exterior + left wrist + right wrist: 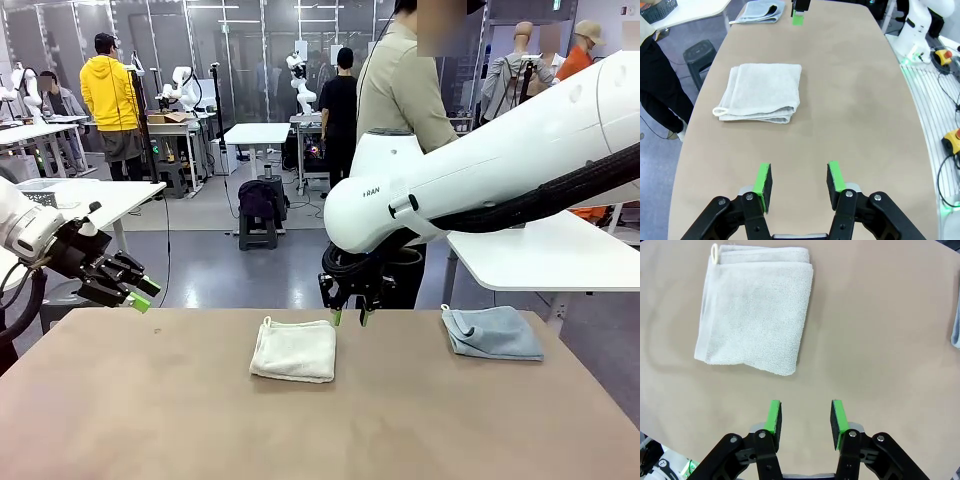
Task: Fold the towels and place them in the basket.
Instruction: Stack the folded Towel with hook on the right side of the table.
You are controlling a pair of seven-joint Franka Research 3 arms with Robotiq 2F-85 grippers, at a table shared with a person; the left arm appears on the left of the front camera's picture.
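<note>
1. Lettering on the right arm (480, 180) near its wrist joint shows in small dark print, partly readable as "RAN"; the first character cannot be made out. No other print on the towels or table can be read.
2. Around the scene: a brown table (300, 420) carries two folded towels. A white table (540, 255) stands to the right beyond it, and a person (400, 90) in an olive top stands at the far side, partly hidden by the right arm.
3. The cream-white towel (294, 350) lies folded near the table's far edge at the middle, a small loop at one corner. In the right wrist view it (755, 310) lies flat ahead and to the side of the fingers.
4. The grey-blue towel (492, 333) lies folded at the far right, well apart from the cream one; in the left wrist view it (757, 12) sits at the far end.
5. The right gripper (349, 318) hangs well above the table, just beside the cream towel's far right corner, jaws parted around nothing, green pads (774, 416) apart over bare tabletop.
6. The left gripper (140, 296) hovers over the table's left side, fingers (762, 180) likewise spread and empty.
</note>
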